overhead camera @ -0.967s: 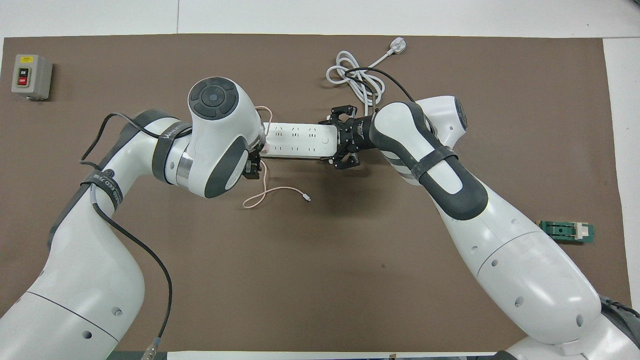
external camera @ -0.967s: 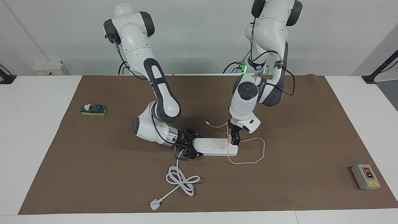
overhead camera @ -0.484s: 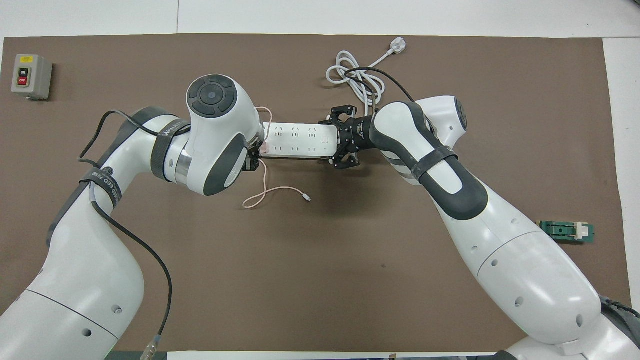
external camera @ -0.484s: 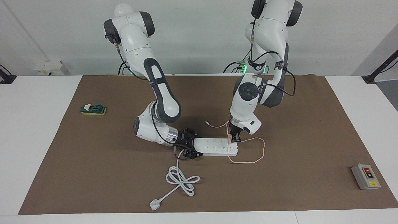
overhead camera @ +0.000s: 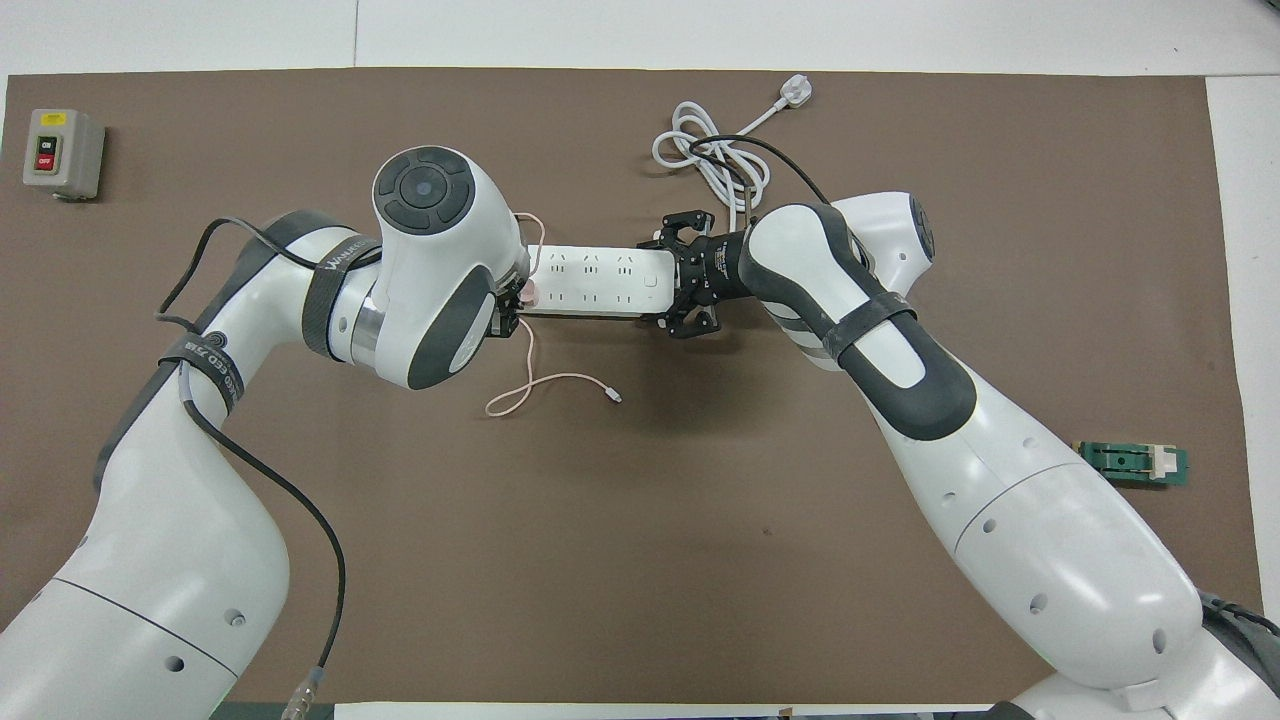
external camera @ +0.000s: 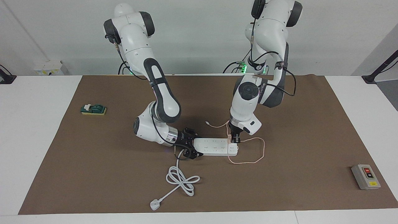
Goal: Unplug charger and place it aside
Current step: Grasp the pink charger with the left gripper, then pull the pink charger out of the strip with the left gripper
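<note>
Charger location: the small pale pink cube-shaped charger (external camera: pixel 230 139) is sitting plugged into the long white plastic power strip (external camera: pixel 215 146), at the strip's end toward the left arm, in the middle of the brown paper mat (external camera: pixel 295 130).
Cable: the thin pink cable (external camera: pixel 248 161) is looping on the mat beside that end of the strip, and its loose tip is lying nearer to the robots.
Risk, strip lifting: if the plug is sitting tight, pulling up is likely to be dragging the whole strip along; only the other arm's brace is countering that.
Risk, slipping off: the cube is small and smooth, so a shallow pinch is likely to be sliding off under load.
Risk, cable snag: the loop is lying close under the wrist and may be catching as the charger is carried aside.
Left gripper: the left gripper (external camera: pixel 235 139) is reaching straight down onto the charger with its fingers pinched narrow around the pink cube.
Right gripper: the right gripper (external camera: pixel 193 147) is lying low and sideways at the strip's opposite end, its black fingers bracketing the strip across its width and apparently steadying it.
Thick cord: the strip's thick white cord (external camera: pixel 179 180) is coiling on the mat farther from the robots.
</note>
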Robot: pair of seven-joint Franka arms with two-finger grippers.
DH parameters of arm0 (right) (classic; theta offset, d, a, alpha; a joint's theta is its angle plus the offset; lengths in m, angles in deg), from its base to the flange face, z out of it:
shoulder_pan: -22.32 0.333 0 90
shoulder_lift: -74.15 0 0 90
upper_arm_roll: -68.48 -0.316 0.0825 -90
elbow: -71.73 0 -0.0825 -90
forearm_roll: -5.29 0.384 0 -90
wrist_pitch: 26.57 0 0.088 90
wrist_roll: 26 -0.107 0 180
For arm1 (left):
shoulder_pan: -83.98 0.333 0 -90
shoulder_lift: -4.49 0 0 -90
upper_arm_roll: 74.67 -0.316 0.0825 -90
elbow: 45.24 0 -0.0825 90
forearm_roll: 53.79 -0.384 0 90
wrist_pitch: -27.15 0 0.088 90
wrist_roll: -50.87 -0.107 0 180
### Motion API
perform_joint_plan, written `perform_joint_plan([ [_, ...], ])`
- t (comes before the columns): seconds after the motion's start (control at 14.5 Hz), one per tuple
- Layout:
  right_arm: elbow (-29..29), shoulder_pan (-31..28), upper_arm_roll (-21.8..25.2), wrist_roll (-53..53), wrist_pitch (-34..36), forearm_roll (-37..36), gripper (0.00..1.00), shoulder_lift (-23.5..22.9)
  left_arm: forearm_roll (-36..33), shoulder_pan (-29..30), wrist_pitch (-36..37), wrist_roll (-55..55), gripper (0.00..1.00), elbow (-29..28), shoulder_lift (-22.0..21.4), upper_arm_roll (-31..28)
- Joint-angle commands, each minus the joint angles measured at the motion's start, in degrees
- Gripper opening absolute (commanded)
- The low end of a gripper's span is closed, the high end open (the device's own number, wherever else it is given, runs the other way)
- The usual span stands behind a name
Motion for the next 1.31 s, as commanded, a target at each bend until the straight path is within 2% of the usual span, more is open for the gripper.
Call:
perform_joint_plan([
  [0.0, -1.3, 0.6, -0.2, 3.8, -2.2, 1.2, 0.00, -0.8, 0.4, -0.8, -2.7, -1.2, 0.00, 0.4, 0.6, -0.1],
  [0.35, -1.3, 0.6, -0.2, 3.8, -2.2, 1.2, 0.00, -0.8, 0.0, -1.1, 2.6, -5.4, 0.00, 0.9, -0.6, -0.1],
  [0.69, -1.3, 0.6, -0.2, 3.8, -2.2, 1.2, 0.00, -0.8, 1.0, -0.8, 10.0, -7.4, 0.00, 1.0, -7.4, 0.0],
  [0.97, -1.3, 0.7, -0.2, 3.8, -2.2, 1.2, 0.00, -0.8, 3.0, -0.4, 15.2, -8.8, 0.00, 3.0, -10.5, -0.1],
  [1.11, -1.3, 0.7, -0.2, 3.8, -2.2, 1.2, 0.00, -0.8, 3.1, -0.2, 15.6, -14.7, 0.00, 2.6, -11.5, -0.4],
  [1.24, -1.2, 0.7, -0.2, 3.4, -2.2, 1.2, 0.00, -0.8, 3.0, 1.1, 16.9, -25.3, 0.00, 2.4, -12.3, -0.5],
])
